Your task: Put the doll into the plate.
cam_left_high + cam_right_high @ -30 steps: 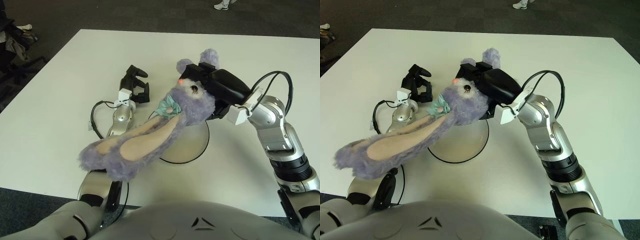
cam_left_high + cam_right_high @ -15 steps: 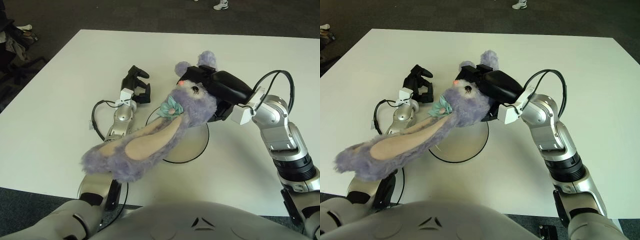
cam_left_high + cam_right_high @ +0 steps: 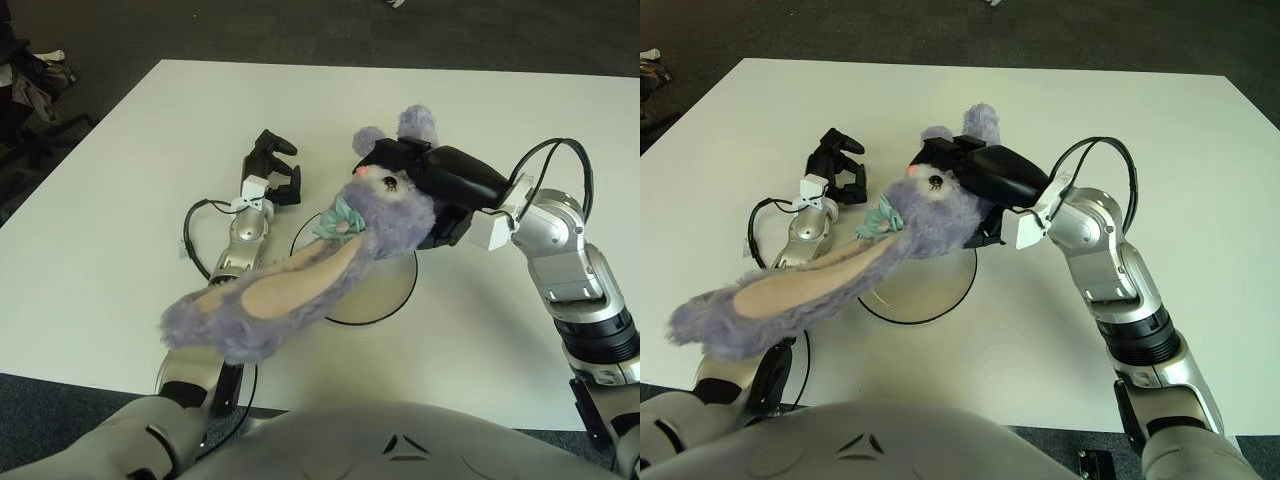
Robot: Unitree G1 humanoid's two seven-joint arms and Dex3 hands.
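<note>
The doll point(image 3: 385, 215) is a purple plush rabbit with a teal bow and long ears that hang toward me. My right hand point(image 3: 440, 185) grips it and holds it in the air above the plate point(image 3: 392, 296). The plate is a white disc with a dark rim in the middle of the table, mostly covered by the doll. My left hand point(image 3: 272, 170) shows to the left of the doll, holding nothing, with its black fingers curled.
The white table point(image 3: 120, 200) stretches out on all sides of the plate. A black cable point(image 3: 192, 235) loops beside my left forearm. Dark floor lies beyond the far table edge, and clutter stands at the far left point(image 3: 30, 85).
The doll and my right hand have stayed almost in place over the plate. The left hand has not moved.
</note>
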